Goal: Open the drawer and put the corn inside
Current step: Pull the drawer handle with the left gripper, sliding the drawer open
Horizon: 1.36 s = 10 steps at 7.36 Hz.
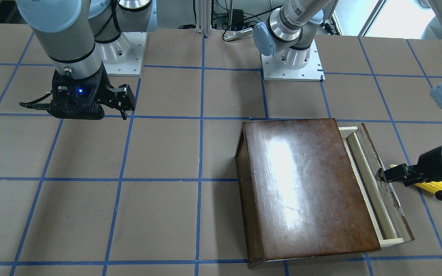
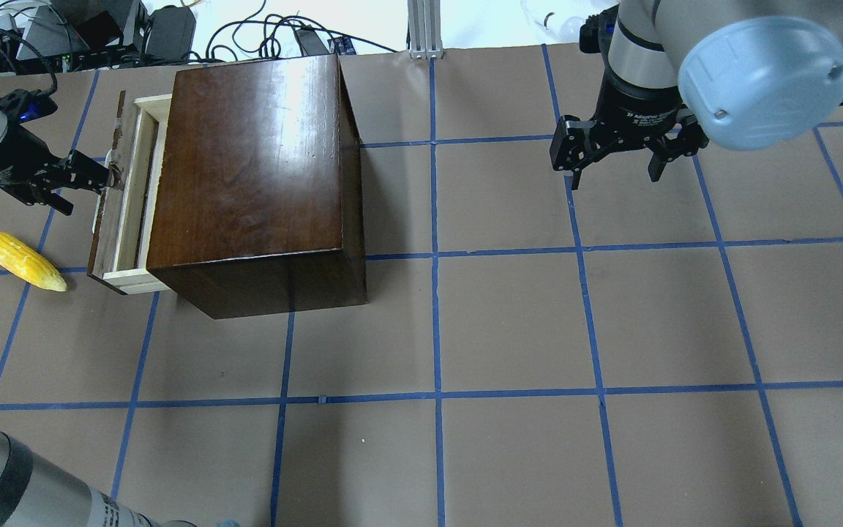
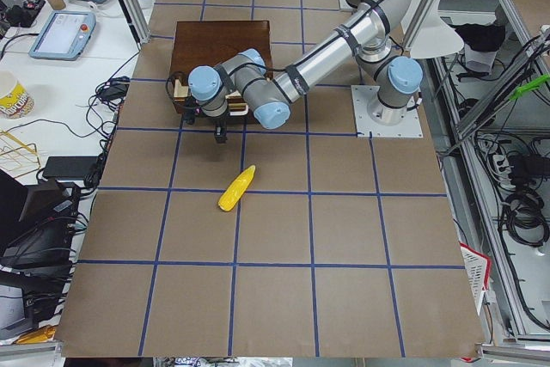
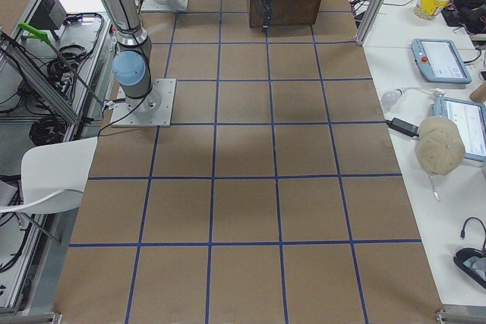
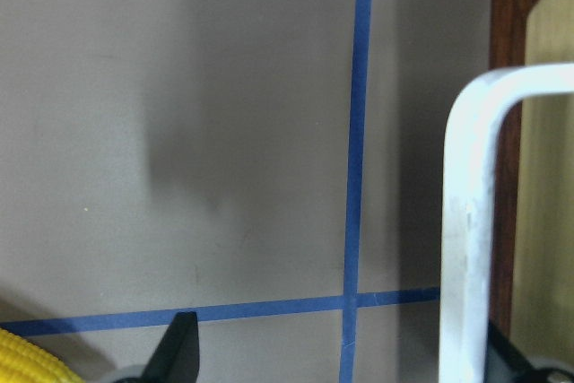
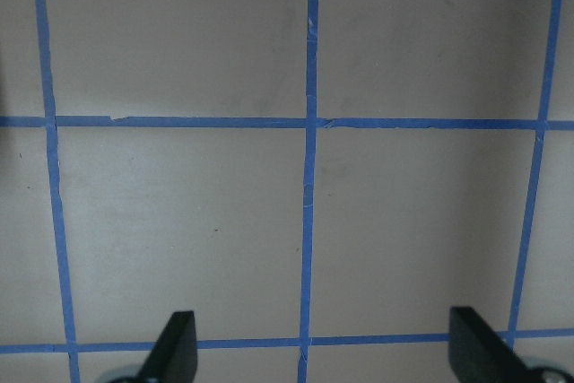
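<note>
The dark-brown box (image 2: pixel 253 168) stands at the far left of the table. Its drawer (image 2: pixel 132 197) is pulled out a little, so a strip of pale wood tray shows behind the chipped front panel (image 1: pixel 382 180). My left gripper (image 2: pixel 96 179) is at the front panel, fingers spread. In the left wrist view the white handle (image 5: pixel 466 221) lies between the fingers, close to the right fingertip (image 5: pixel 502 356). The yellow corn (image 2: pixel 23 261) lies on the table just outside the drawer, also in the left wrist view (image 5: pixel 27 361). My right gripper (image 2: pixel 615 172) hangs open and empty, far right.
The table is brown board with a blue tape grid (image 2: pixel 436 256). The two arm bases (image 1: pixel 292 65) stand on the robot's side. The box (image 1: pixel 305 184) takes up about four grid squares. Cables and equipment (image 2: pixel 99 29) lie beyond the far edge.
</note>
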Each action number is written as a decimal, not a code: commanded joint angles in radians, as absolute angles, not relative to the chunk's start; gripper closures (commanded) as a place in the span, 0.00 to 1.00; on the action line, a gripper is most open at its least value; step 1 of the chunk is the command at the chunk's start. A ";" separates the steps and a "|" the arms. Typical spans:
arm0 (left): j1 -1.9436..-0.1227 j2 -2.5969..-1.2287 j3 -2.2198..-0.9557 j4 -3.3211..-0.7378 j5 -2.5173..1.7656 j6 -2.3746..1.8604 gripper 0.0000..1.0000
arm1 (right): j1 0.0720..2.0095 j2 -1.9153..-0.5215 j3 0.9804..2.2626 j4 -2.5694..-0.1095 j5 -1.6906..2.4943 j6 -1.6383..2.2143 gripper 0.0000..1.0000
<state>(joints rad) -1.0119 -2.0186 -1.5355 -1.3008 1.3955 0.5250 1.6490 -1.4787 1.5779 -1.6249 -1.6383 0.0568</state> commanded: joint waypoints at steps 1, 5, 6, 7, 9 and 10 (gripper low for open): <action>-1.002 -2.019 -1.536 -1.301 1.394 0.526 0.00 | 1.649 -1.479 1.578 -1.626 -1.638 0.057 0.00; -0.989 -2.022 -1.536 -1.299 1.394 0.526 0.00 | 1.649 -1.479 1.578 -1.625 -1.638 0.057 0.00; -0.989 -2.020 -1.536 -1.299 1.393 0.526 0.00 | 1.649 -1.477 1.578 -1.624 -1.638 0.057 0.00; -0.988 -2.020 -1.536 -1.299 1.393 0.526 0.00 | 1.649 -1.479 1.578 -1.624 -1.638 0.057 0.00; -0.988 -2.019 -1.536 -1.301 1.393 0.525 0.00 | 1.649 -1.477 1.578 -1.626 -1.638 0.057 0.00; -0.988 -2.019 -1.536 -1.299 1.393 0.525 0.00 | 1.649 -1.479 1.578 -1.625 -1.638 0.057 0.00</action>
